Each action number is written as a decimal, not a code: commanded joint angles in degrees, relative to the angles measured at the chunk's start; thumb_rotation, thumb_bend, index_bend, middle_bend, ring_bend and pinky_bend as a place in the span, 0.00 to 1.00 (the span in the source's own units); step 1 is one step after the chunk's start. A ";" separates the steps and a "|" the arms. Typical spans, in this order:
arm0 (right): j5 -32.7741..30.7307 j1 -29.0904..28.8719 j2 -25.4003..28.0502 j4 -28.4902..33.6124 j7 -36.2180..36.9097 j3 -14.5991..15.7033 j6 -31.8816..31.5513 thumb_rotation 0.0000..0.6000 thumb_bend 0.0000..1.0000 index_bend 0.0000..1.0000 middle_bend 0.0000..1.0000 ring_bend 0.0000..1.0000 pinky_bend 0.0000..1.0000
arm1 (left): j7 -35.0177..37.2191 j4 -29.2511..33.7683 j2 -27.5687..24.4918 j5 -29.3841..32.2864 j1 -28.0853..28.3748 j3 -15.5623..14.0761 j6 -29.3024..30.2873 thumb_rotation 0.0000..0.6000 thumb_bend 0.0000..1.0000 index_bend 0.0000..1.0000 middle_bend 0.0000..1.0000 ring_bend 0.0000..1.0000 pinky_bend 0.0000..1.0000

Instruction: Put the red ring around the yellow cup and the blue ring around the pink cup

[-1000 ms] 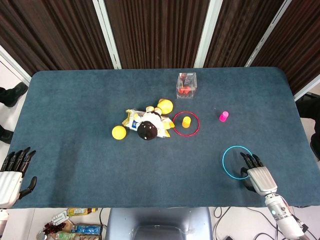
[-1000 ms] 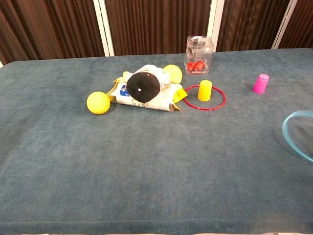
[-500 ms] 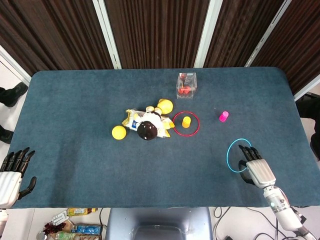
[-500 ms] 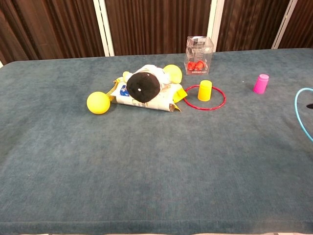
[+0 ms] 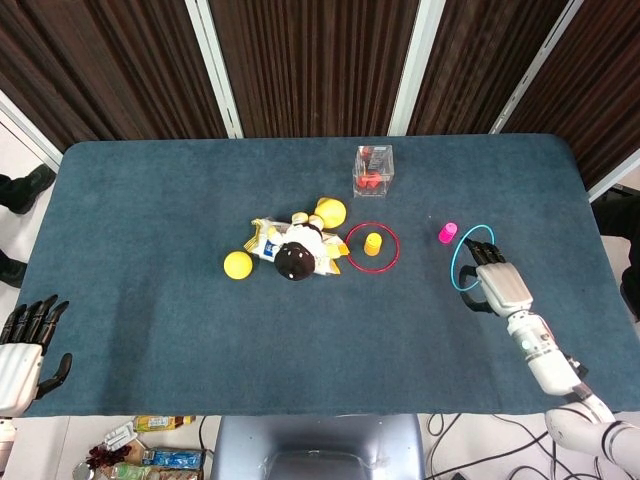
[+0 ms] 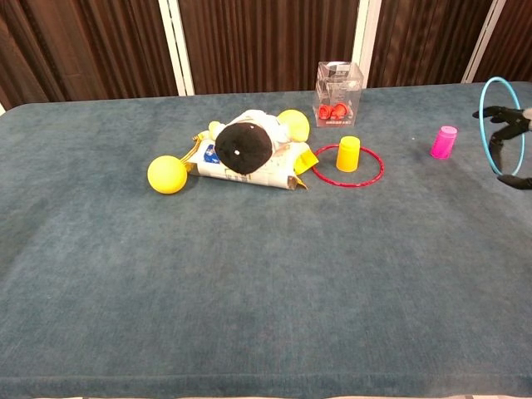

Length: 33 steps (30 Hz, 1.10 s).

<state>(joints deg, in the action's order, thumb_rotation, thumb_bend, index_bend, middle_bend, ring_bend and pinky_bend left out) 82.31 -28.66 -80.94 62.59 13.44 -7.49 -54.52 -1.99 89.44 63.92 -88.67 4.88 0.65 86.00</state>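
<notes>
Blue ring [image 5: 472, 256] being held up in right hand [image 5: 497, 286] near pink cup [image 5: 447, 233]; left hand [image 5: 22, 350] resting open, holding nothing.

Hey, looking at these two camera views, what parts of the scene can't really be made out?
- Left hand: head view only, cut off by the left edge.
- Right hand: chest view crops it at the right edge; its hold on the blue ring is unclear.
- Clear box: the red contents are too small to identify in either view.
- Packet under the plush toy: the toy covers most of it; print is unreadable.
</notes>
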 commanded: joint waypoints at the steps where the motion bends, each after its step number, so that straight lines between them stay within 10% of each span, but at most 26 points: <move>1: -4.14 -4.14 -0.30 -1.80 -1.34 -2.75 5.69 1.00 0.47 0.72 0.07 0.00 0.00 | -0.05 -0.02 -0.01 0.30 0.12 0.11 -0.31 1.00 0.44 0.00 0.00 0.00 0.04; 20: -12.79 -11.26 -4.60 -8.64 -9.70 -4.83 15.54 1.00 0.47 0.69 0.07 0.00 0.00 | -0.44 0.01 0.02 1.83 0.30 0.79 -0.93 1.00 0.44 0.00 0.00 0.00 0.04; 33: -18.30 -12.96 -5.84 -9.72 -14.92 -5.35 18.05 1.00 0.47 0.50 0.07 0.00 0.00 | 0.33 0.06 -0.29 1.55 -0.05 0.82 -0.15 1.00 0.44 0.00 0.00 0.00 0.04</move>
<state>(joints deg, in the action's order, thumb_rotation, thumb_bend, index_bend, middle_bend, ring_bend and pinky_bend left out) 64.03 -41.77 -86.99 52.30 -1.50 -12.77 -35.99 -1.81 89.51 63.69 -86.99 4.92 1.47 85.68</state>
